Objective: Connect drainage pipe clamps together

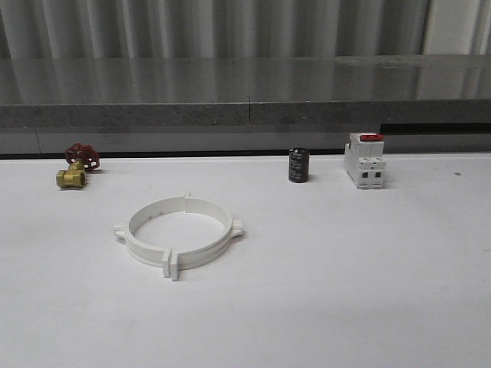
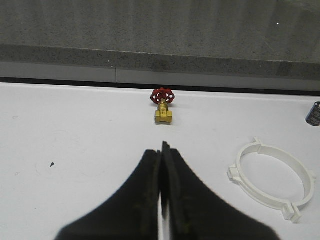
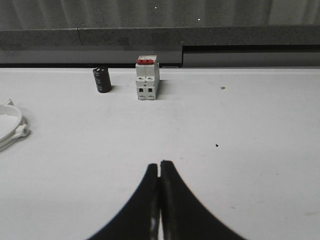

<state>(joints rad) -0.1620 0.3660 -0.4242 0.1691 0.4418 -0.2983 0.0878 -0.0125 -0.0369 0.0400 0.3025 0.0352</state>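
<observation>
left gripper (image 2: 161,150) black curved fingers, faint yellowish scuffing on inner edges, tapering to narrow tips, right gripper (image 3: 159,165) same matte black curved fingers, smooth, unmarked

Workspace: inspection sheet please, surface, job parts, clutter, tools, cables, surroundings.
Surface: white table, a few small dark specks.
Job's things: drainage pipe clamps lie as one ring, end tabs meeting, left of centre.
Clutter: brass valve with red handwheel far left; black cylinder and white block with red top at the far edge, right of centre.
Tools: left tool shut, empty; right tool shut, empty; both apart from the parts.
Cables: nothing seen.
Surroundings: grey stone ledge, corrugated wall behind.
</observation>
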